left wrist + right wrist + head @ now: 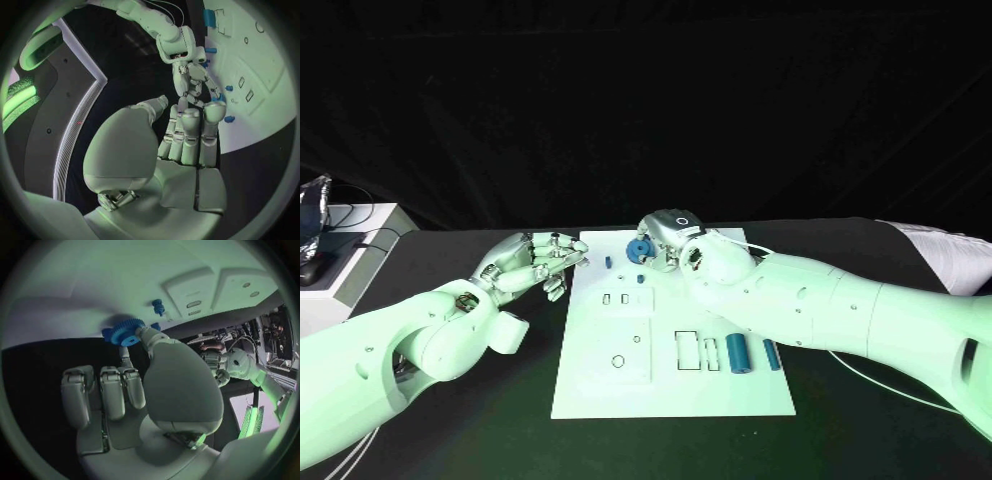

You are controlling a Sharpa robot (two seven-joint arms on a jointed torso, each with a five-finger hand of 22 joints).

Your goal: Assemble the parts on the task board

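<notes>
The white task board [625, 395] lies in the middle of the black table. My right hand [672, 240] is over the board's far edge and pinches a blue gear [639, 250] between thumb and a finger; the right wrist view shows the gear [127, 333] at the thumb tip, close to the board. A small blue peg [607, 262] stands in the board just left of the gear, and in the right wrist view this peg [157, 306] is beyond it. My left hand [531, 262] hovers beside the board's far left corner, its fingers [187, 135] curled in and holding nothing.
Two blue cylinders [736, 352] [772, 354] lie side by side on the board's right part, next to rectangular cut-outs [687, 350]. A white box [351, 245] with cables sits at the table's far left edge.
</notes>
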